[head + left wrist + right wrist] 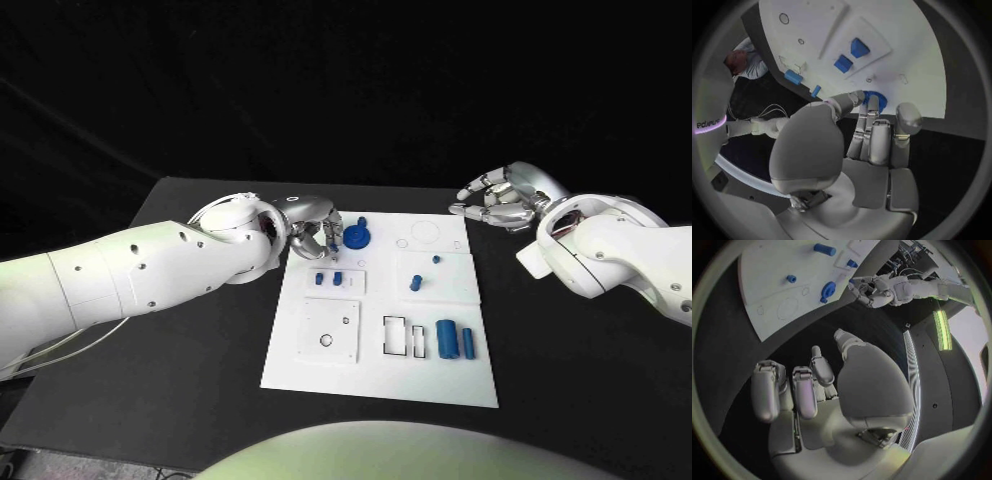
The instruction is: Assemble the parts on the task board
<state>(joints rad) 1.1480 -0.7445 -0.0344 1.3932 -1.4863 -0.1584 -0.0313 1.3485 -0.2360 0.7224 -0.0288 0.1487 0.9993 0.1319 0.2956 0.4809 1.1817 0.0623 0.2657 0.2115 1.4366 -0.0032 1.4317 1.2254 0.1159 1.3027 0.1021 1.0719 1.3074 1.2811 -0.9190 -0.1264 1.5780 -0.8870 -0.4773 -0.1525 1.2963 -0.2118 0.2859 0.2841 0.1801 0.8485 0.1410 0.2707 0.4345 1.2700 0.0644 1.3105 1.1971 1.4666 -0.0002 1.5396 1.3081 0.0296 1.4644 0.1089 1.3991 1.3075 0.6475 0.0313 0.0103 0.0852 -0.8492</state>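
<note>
A white task board (378, 375) lies in the middle of a black table (577, 370), its long sides running from the near edge toward the far edge. Small blue parts dot it: a round gear (356, 237) with a stub on its rim near the board's far left corner, two small blocks (330, 277) just nearer, a peg (417, 282) toward the middle, and two cylinders (457, 340) lying side by side near the right edge.

Bare table runs along both long sides of the board, wider on the right.

The left hand (310, 232) reaches over the board's far left corner, its fingertips (872, 104) around a small blue part just left of the gear; whether they grip it or merely rest on it cannot be told. The right hand (500, 200) hovers off the board's far right corner, well apart from every part, fingers curled inward and holding nothing.
</note>
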